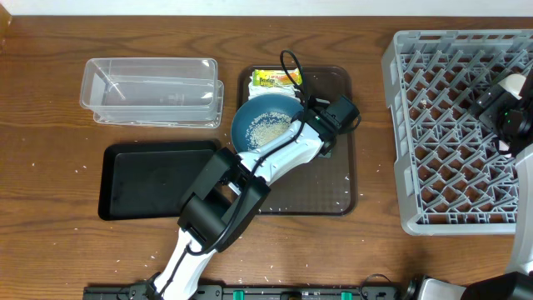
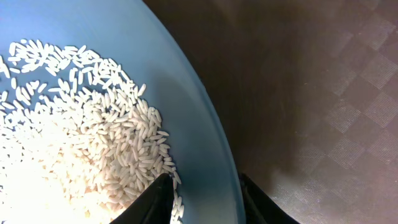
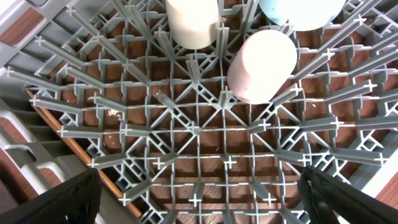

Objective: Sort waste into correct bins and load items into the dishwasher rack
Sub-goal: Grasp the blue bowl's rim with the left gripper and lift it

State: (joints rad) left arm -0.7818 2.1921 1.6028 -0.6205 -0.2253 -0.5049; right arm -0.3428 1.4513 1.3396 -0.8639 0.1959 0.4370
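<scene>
Your left gripper (image 2: pixel 205 186) straddles the rim of the blue bowl (image 2: pixel 171 93), which sits on the brown serving tray (image 2: pixel 323 93). One finger is inside beside the rice (image 2: pixel 81 130) and one is outside against the rim, not yet clamped. Your right gripper (image 3: pixel 199 202) hangs spread wide above the dishwasher rack (image 3: pixel 193 130), holding nothing.

Table (image 1: pixel 50 125): dark-brown wood with a clear grain that runs left to right. It spans the whole overhead view.

Dark-brown serving tray (image 1: pixel 337 187): lies flat on the table, roughly mid-table. It's rectangular with rounded corners, long side running front to back. Close up in the left wrist view, its surface is matte brown with a faint checker texture.

Cream-white cylindrical vessel (image 3: pixel 193 22): right wrist view only, cut off by the top edge of the frame. Side wall is smooth and plain. Can't tell whether it's a cup.
</scene>
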